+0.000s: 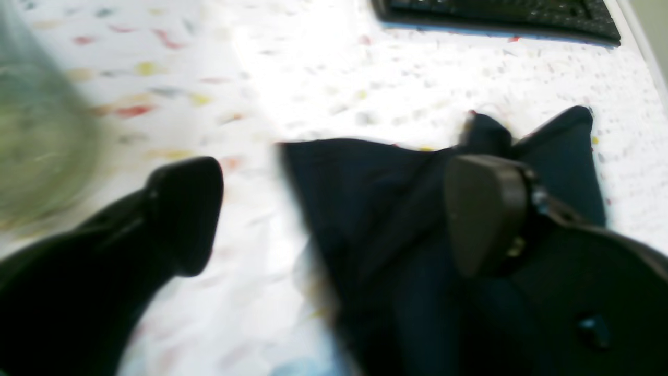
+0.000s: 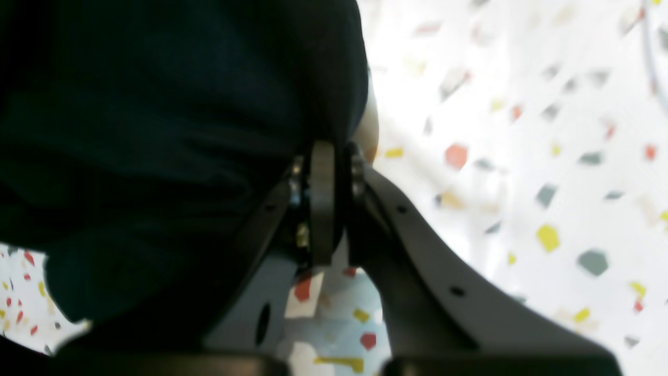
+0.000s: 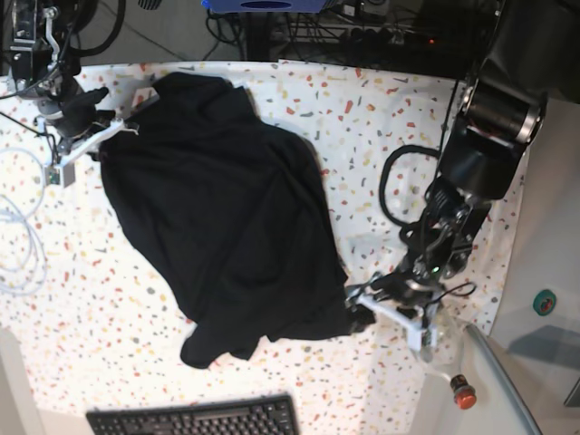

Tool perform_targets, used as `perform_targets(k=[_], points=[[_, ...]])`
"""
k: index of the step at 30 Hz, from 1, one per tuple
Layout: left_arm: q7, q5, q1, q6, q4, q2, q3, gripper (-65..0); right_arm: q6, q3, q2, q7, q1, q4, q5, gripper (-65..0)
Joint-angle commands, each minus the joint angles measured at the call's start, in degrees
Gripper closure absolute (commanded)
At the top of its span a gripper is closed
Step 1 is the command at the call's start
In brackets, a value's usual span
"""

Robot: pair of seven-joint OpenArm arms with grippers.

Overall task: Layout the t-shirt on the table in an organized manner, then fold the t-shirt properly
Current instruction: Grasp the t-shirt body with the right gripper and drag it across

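The black t-shirt [image 3: 217,217] lies crumpled and spread over the middle of the speckled table [image 3: 381,118]. My right gripper [image 3: 109,122] is at its far left corner. In the right wrist view its fingertips [image 2: 323,156] are shut on a fold of the cloth [image 2: 156,130], which hangs over the table [image 2: 522,156]. My left gripper [image 3: 362,313] is at the shirt's near right edge, low over the table. In the blurred left wrist view it [image 1: 334,209] stands open. One finger [image 1: 485,209] is over the cloth [image 1: 376,209] and the other finger [image 1: 182,209] is over bare table [image 1: 313,78].
A black keyboard [image 3: 195,419] [image 1: 496,15] sits at the table's near edge. White cables [image 3: 18,236] lie at the left, and a black cable loop [image 3: 399,181] hangs by the left arm. A clear bottle with a red cap lies on the table, and a green roll [image 3: 544,302] rests on the grey side surface.
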Motion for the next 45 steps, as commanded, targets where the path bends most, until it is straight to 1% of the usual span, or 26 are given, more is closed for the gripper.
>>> perform_targets(k=[1,3,5,6,9,11,12,14,16,17,18,20,22,24,26,28,30,31,32,34,36,39,40,42,43,45], points=[[-0.76,-0.1,1.09,-0.42,3.5,-2.14,-0.16,-42.3,0.14,1.48,0.46,1.06,0.26,1.1,0.4,0.0],[-0.76,-0.19,5.57,-0.25,9.48,-6.01,-0.6,-23.5,0.14,3.33,0.28,1.06,0.43,0.84,0.4,0.0],[-0.76,-0.19,11.64,-0.25,15.11,-9.0,-3.68,-3.5,0.14,4.65,0.28,1.06,0.87,0.75,0.4,0.0],[-0.76,-0.19,15.07,-0.25,17.66,-10.14,-6.58,0.0,0.14,5.44,0.28,1.06,1.05,0.75,0.4,0.0],[-0.76,-0.19,25.09,-0.42,23.9,-11.28,-16.95,0.0,0.14,7.02,0.28,1.06,1.31,0.66,0.4,0.0],[-0.76,-0.19,31.95,-0.51,28.38,-11.2,-24.51,0.0,0.14,7.28,0.55,0.8,2.37,0.57,0.31,0.0],[-0.76,-0.19,35.29,-0.51,30.75,-11.11,-27.85,0.0,0.14,7.37,0.99,-0.61,3.25,-0.04,0.05,0.0],[-0.76,-0.19,41.18,-0.51,34.97,-10.93,-33.04,0.0,0.14,7.37,3.63,-5.09,6.41,-2.24,-1.53,-1.4],[-0.76,-0.19,45.75,-0.51,38.14,-10.93,-37.08,0.0,0.41,7.37,4.68,-8.52,9.05,-4.09,-1.97,-17.6],[-0.76,-0.19,47.33,-0.51,39.11,-10.84,-38.4,0.0,0.41,7.46,4.77,-8.52,9.14,-3.38,-1.71,-22.1],[-0.76,-0.19,48.74,-0.51,39.72,-10.84,-39.63,0.0,0.41,7.46,4.68,-7.91,8.96,-1.98,-1.71,-24.2],[-0.85,-0.19,51.37,-0.51,40.51,-10.67,-41.92,0.0,0.49,6.49,4.15,-6.24,7.38,2.95,-1.89,-22.8],[-0.85,-0.1,53.4,-0.51,40.42,-9.7,-44.03,0.0,0.58,1.66,3.19,-5.8,7.12,7.34,-2.06,-19.1],[-0.85,-0.02,54.8,-0.51,40.25,-8.82,-45.87,0.0,0.49,-2.83,3.01,-5.8,7.29,10.51,-2.06,-14.4],[-0.85,-0.02,56.3,-0.51,40.34,-7.94,-47.98,0.0,0.49,-7.49,2.66,-6.06,8.79,12.53,-2.06,-11.7],[-0.85,-0.02,57.35,-0.51,40.51,-7.42,-50.01,0.0,0.32,-13.99,2.57,-6.76,11.86,11.82,-2.15,-12.9],[-0.85,-0.02,58.23,-0.51,40.51,-6.8,-51.76,0.0,0.06,-20.14,2.48,-8.08,17.23,7.6,-2.15,-15.8],[-0.85,-0.02,58.5,-0.51,40.78,-6.8,-52.47,0.0,-0.65,-22.34,2.13,-8.96,20.13,4.53,-2.06,-18.3],[-0.85,-0.02,58.76,-0.51,40.86,-6.8,-53.08,0.0,-2.32,-23.4,0.81,-9.67,22.5,1.63,-1.8,-21.0],[-0.85,-0.02,59.64,-0.51,40.86,-6.8,-53.7,0.0,-5.22,-23.49,-1.74,-10.28,25.23,-1.45,-1.62,-26.6],[-0.85,0.07,59.9,-0.51,41.13,-7.06,-54.14,0.0,-5.92,-23.75,-3.93,-10.28,26.1,-1.63,-1.8,-29.3],[-0.85,0.16,59.9,-0.51,41.04,-6.89,-54.66,0.0,-6.19,-24.45,-7.36,-10.46,27.78,-2.86,-3.12,-29.4],[-0.85,0.16,59.9,-0.51,40.95,-6.89,-54.66,0.0,-6.89,-25.51,-8.42,-10.98,28.3,-4.18,-4.35,-29.7],[-0.85,0.16,59.9,-0.51,40.86,-6.8,-54.75,0.0,-9.44,-27.88,-9.82,-11.95,29.53,-6.73,-6.9,-29.9],[-0.85,0.16,59.9,-0.51,40.86,-6.8,-54.75,0.0,-10.58,-29.2,-10.44,-11.95,29.53,-7.69,-7.25,-30.0],[-0.85,0.16,59.9,-0.51,40.86,-6.8,-54.66,0.0,-11.72,-31.57,-10.79,-11.42,29.45,-8.57,-7.25,-30.0]])
